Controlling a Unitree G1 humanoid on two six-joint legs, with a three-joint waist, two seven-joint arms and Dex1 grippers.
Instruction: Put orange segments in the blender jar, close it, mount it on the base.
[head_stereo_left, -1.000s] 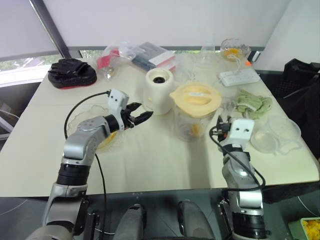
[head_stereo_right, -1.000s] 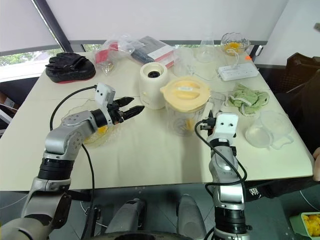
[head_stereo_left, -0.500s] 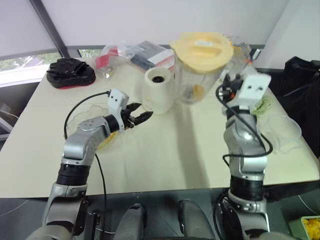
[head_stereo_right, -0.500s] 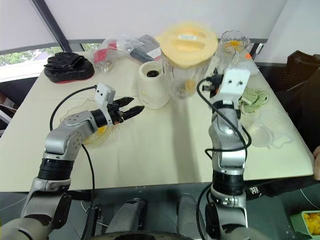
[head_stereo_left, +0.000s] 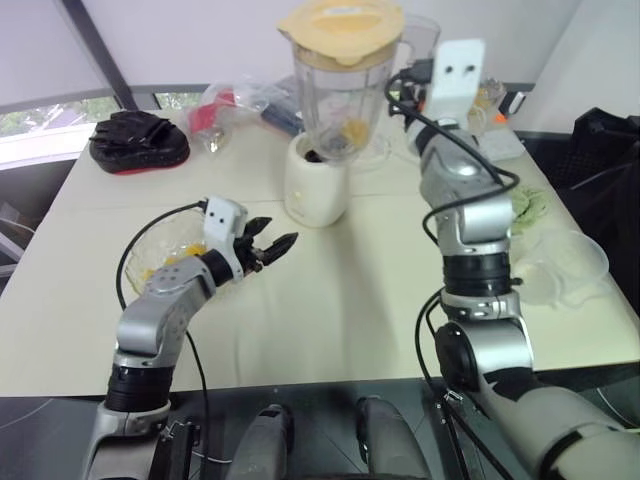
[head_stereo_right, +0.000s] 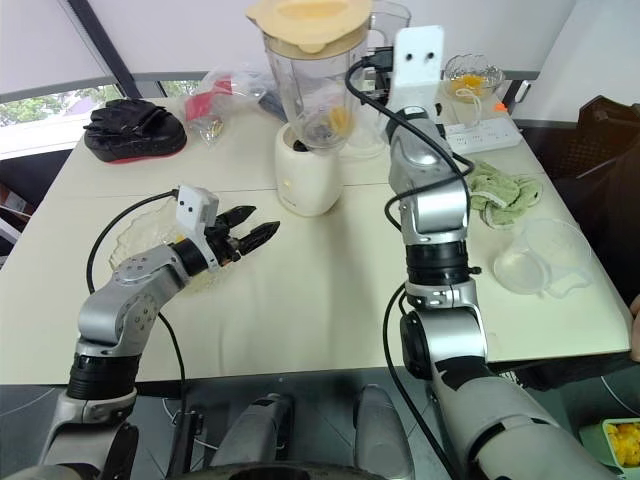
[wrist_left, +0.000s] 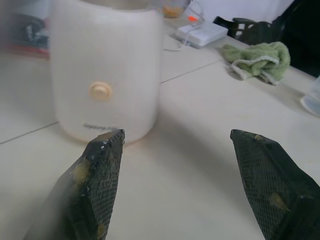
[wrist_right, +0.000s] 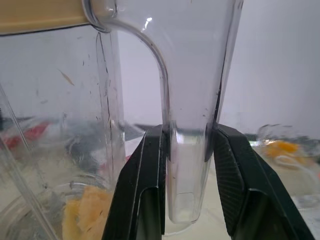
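The clear blender jar, capped with a cream-yellow lid, hangs in the air with its narrow bottom right over the socket of the cream-white base; whether they touch I cannot tell. Orange segments lie inside the jar, also seen low in the right wrist view. My right gripper is shut on the jar's side handle. My left gripper stands open well above the table, left of the base and pointing at it, with nothing between its fingers.
A wavy clear bowl with orange pieces sits under my left forearm. A black pad and plastic bags lie at the back left. A green cloth, a power strip and a clear tub are on the right.
My right arm has lifted the jar off the table and carried it up and leftward over the base. The left gripper has drawn back slightly, still open.
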